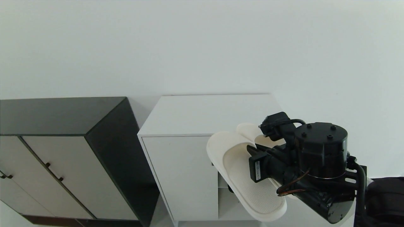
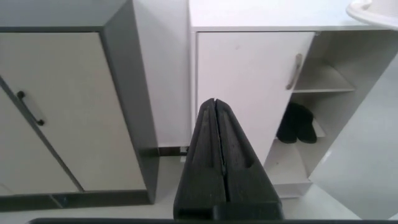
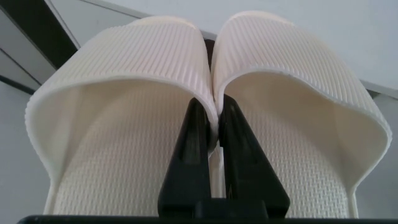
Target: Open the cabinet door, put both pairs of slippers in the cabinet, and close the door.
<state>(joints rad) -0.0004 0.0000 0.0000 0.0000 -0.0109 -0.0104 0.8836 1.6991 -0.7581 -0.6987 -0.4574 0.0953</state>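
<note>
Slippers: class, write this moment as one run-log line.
right gripper shut on cream slippers | left gripper shut, empty | cabinet open | black slippers inside

Black right gripper, round screw-topped joint, copper wires

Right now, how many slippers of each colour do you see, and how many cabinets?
Cream slippers: 2, held in the right gripper
Black slippers: 2, on a shelf in the white cabinet
Cabinets: 2, the white cabinet and a black cabinet
Total: 6
</note>
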